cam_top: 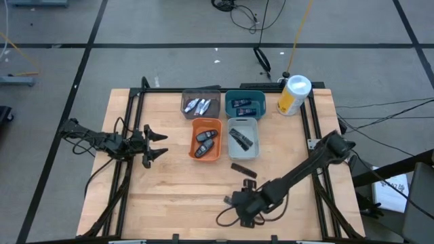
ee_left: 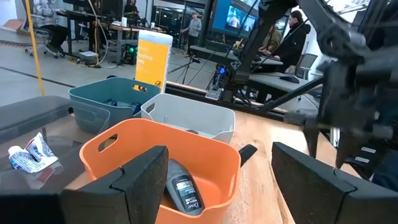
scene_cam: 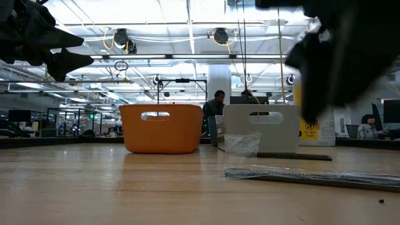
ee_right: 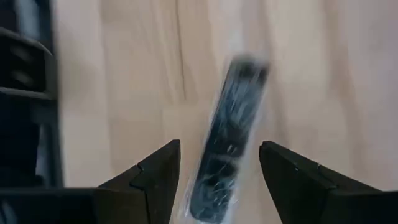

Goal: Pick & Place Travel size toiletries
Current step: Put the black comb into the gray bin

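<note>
Counted from above: four bins on the table (cam_top: pixel 163 196), namely a grey-brown bin (cam_top: pixel 184 108) with three silvery-white tubes (cam_top: pixel 198 106), a teal bin (cam_top: pixel 229 95) with two dark blue tubes (cam_top: pixel 245 106), an orange bin (cam_top: pixel 192 126) with two dark grey ovals (cam_top: pixel 205 141), and a light grey bin (cam_top: pixel 251 126) with one slim black bar (cam_top: pixel 240 138). Second slim black bar, a loose bar (cam_top: pixel 243 168), flat on bare wood just in front of the light grey bin. One yellow-and-white canister (cam_top: pixel 293 95) at the table's far right corner. Right gripper (cam_top: pixel 239 201) low near the front edge, over another loose bar; fingers apart with nothing between them. Right wrist view alone shows the bar in a clear wrapper, lying lengthwise ahead of and between the spread fingers, untouched. Low view alone shows both loose bars flat on the wood in front of the bins, and people seated in the room beyond. Left gripper (cam_top: pixel 154 144) raised at the left side beside the orange bin, fingers wide apart and empty. Left wrist view alone shows an oval's label inside the orange bin.
</note>
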